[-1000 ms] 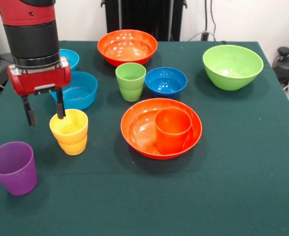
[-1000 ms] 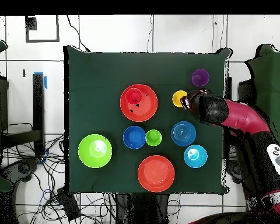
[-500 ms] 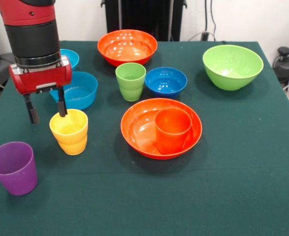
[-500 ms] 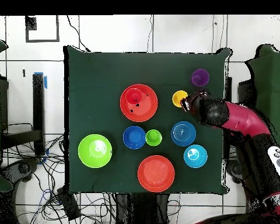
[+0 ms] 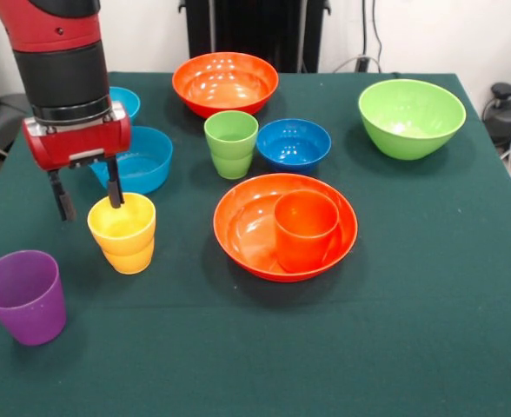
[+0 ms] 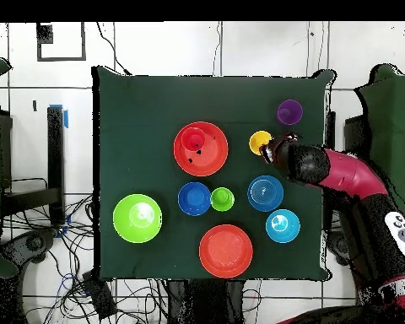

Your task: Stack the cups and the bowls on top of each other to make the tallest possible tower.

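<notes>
The pincer (image 5: 88, 195) is hanging wide open and empty astride the far-left rim of the upright yellow cup (image 5: 122, 232), which is standing on the counter (image 5: 412, 287), one finger inside.

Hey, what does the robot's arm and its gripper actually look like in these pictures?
The arm is a thick round column, red at the top with a black band and a silver ring beneath. Below sits a red, rounded block carrying the gripper, which has two thin, dark, straight fingers. From overhead the arm shows red and black segments.
</notes>
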Available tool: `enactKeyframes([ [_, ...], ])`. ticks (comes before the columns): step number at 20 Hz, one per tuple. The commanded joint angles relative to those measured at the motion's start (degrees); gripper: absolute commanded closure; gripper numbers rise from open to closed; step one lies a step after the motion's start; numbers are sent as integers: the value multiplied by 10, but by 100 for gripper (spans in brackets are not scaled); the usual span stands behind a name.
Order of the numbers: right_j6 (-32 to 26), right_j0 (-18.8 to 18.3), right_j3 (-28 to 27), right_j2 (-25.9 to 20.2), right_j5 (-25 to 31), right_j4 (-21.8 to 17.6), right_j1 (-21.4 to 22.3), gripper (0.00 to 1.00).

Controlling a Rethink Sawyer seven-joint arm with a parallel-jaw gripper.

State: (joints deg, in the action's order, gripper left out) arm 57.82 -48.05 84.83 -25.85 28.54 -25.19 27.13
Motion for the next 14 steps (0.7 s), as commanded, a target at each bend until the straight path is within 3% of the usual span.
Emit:
enactKeyframes([
  [1,2,-3,25,-33,-4,-16,-40,0],
  [14,10,-6,24,-35,-21,-23,-46,0],
])
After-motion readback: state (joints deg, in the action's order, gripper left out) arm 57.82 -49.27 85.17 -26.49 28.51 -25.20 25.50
